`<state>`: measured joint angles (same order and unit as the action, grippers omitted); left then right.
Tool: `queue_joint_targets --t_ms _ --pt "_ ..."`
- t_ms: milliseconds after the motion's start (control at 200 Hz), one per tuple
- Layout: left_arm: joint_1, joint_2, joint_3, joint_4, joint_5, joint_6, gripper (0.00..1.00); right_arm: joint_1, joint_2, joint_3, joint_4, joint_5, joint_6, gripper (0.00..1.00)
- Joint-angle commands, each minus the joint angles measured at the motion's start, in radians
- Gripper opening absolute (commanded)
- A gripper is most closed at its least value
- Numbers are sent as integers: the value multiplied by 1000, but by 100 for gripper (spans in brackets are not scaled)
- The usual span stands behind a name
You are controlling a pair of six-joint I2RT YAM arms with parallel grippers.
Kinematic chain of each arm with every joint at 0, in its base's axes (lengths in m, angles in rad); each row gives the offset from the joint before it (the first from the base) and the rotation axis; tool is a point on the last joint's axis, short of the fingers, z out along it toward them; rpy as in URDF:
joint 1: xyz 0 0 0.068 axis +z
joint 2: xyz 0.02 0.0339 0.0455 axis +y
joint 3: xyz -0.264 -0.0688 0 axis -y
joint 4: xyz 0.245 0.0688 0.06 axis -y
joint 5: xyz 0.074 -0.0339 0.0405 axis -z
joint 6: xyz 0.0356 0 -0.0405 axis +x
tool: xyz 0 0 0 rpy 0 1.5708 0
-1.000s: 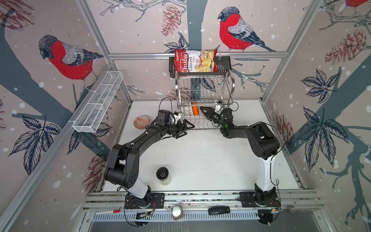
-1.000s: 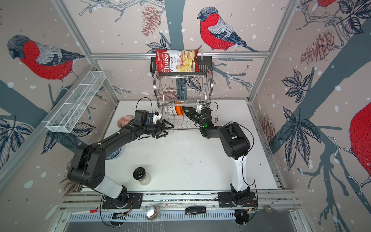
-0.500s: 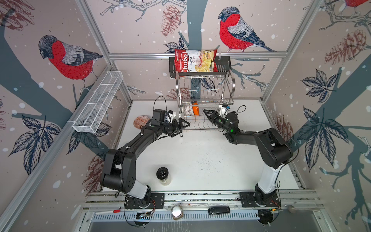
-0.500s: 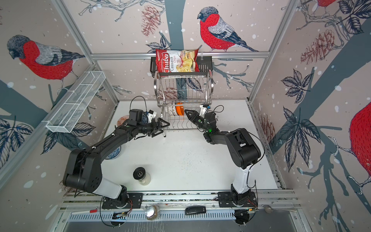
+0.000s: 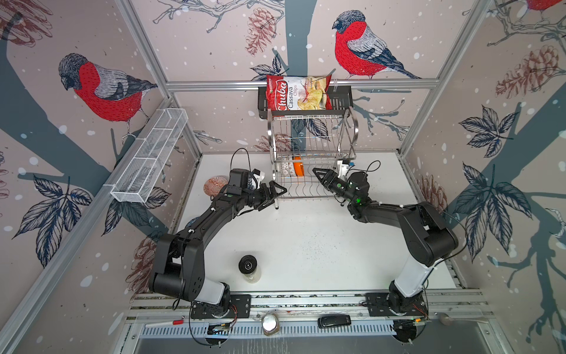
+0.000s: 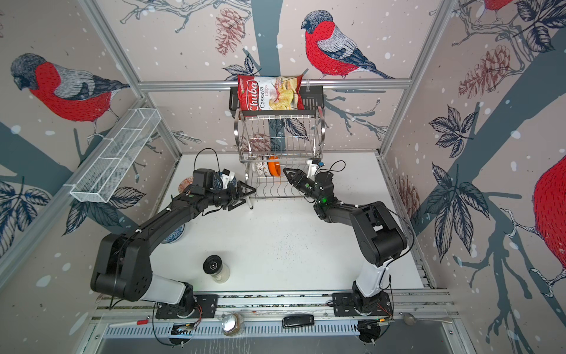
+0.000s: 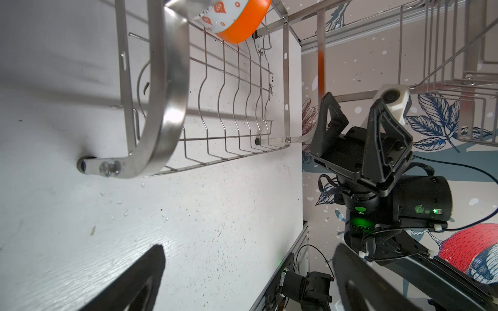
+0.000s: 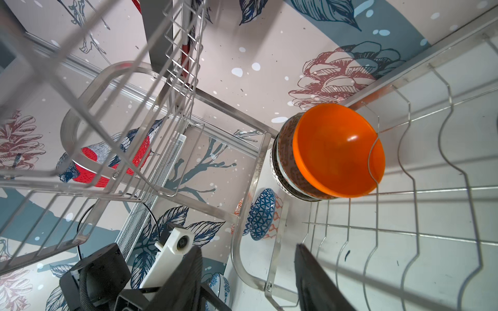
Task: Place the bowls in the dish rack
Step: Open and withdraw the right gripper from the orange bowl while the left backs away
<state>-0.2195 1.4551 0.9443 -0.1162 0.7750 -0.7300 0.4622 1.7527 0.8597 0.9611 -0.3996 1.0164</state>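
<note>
The left fingers [image 5: 277, 190] stand spread and empty at the dish rack's [image 5: 309, 193] 8 o'clock leg. The right fingers [image 5: 320, 174], parted on nothing, reach in from 4 o'clock. The orange bowl [image 5: 297, 167] stands on edge in its lower tier, against a patterned bowl [image 8: 285, 167], at the desk's [image 5: 306, 245] 12 o'clock.

Both arms reach forward, left hand [image 5: 276, 197] spread wide, right hand [image 5: 318, 175] parted and empty.

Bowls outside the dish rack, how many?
3: red-orange bowl left of the dish rack, blue triangle bowl beside it, blue floral bowl under the left arm, mostly hidden. Others may be hidden.
</note>
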Motion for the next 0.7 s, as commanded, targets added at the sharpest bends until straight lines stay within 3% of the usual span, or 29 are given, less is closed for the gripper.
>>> queue_joint_targets --t_ms 0,505,690 --pt "16 -24 -26 26 -11 0 97 0 -39 -12 -25 28 -41 59" --pt "86 -38 -9 -63 -87 35 97 -8 -135 20 -275 55 -131 70" --pt "126 -25 33 -173 -179 59 97 -11 -168 29 -375 90 -158 72"
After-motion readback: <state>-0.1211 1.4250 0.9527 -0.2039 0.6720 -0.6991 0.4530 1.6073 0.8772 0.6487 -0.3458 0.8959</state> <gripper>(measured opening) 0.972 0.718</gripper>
